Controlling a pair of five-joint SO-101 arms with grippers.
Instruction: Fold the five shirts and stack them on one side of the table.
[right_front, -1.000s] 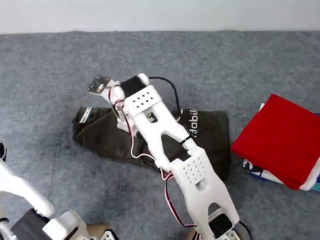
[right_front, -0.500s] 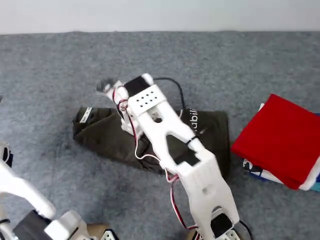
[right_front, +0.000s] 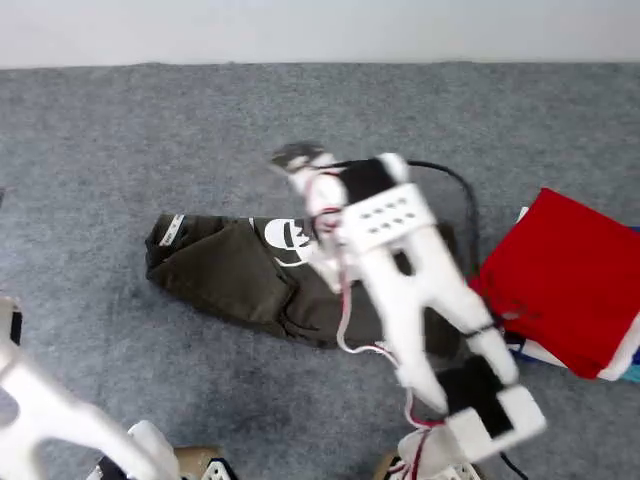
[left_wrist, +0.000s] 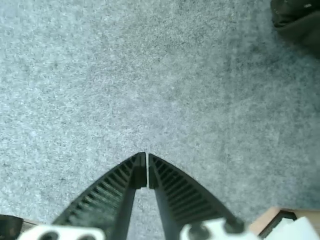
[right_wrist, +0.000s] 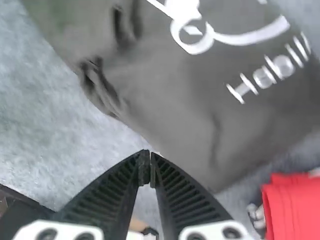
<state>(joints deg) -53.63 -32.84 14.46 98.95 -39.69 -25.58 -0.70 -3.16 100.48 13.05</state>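
A dark olive shirt (right_front: 240, 275) with white print lies loosely folded in the middle of the grey table; it also shows in the right wrist view (right_wrist: 210, 90). My right gripper (right_wrist: 149, 156) is shut on nothing and hangs over the shirt's edge. From the high view it (right_front: 294, 157) appears over the shirt, short of its far side. At the right edge, a folded red shirt (right_front: 565, 280) tops a stack of folded shirts (right_front: 512, 338). My left gripper (left_wrist: 147, 158) is shut and empty above bare carpet, with a corner of the dark shirt (left_wrist: 297, 17) farther off.
The grey carpeted table (right_front: 120, 130) has free room at the back and on the left. My left arm (right_front: 45, 410) rises at the near-left corner. The red shirt's edge (right_wrist: 292, 210) shows beside the dark one.
My right arm has swung to the right from the dark shirt's left part, uncovering its white print. The shirt and the stack lie as before.
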